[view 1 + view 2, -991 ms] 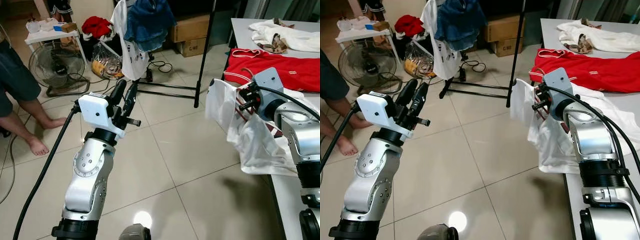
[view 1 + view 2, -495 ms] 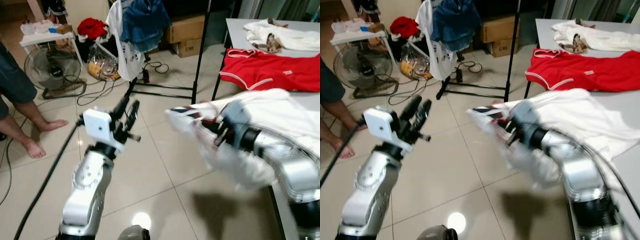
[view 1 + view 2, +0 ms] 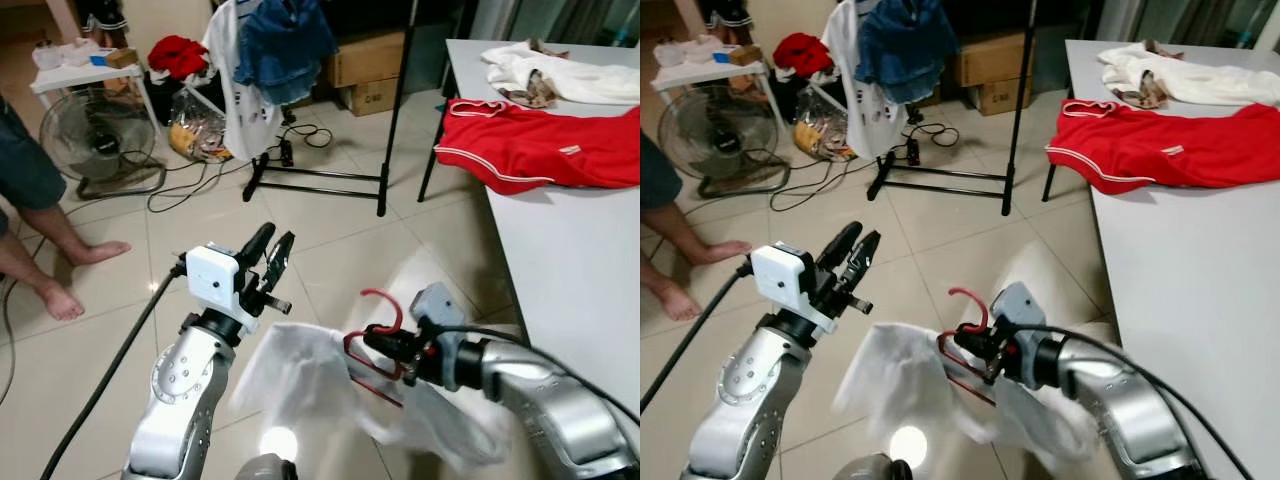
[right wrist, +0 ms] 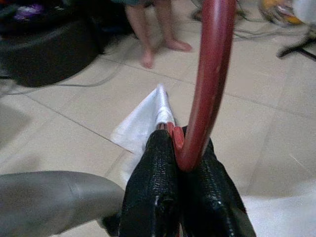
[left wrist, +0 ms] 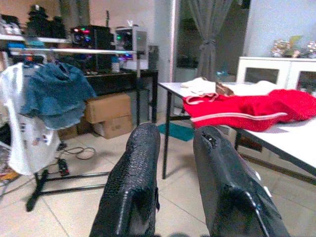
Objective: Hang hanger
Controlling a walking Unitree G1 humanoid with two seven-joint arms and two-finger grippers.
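Red hanger between right gripper fingers.

The white shirt hanging on the red hanger is blurry, so its shape is hard to see, and it hides most of the hanger. The person by the fan is cut off by the picture's edge. The counter runs off the edge too.
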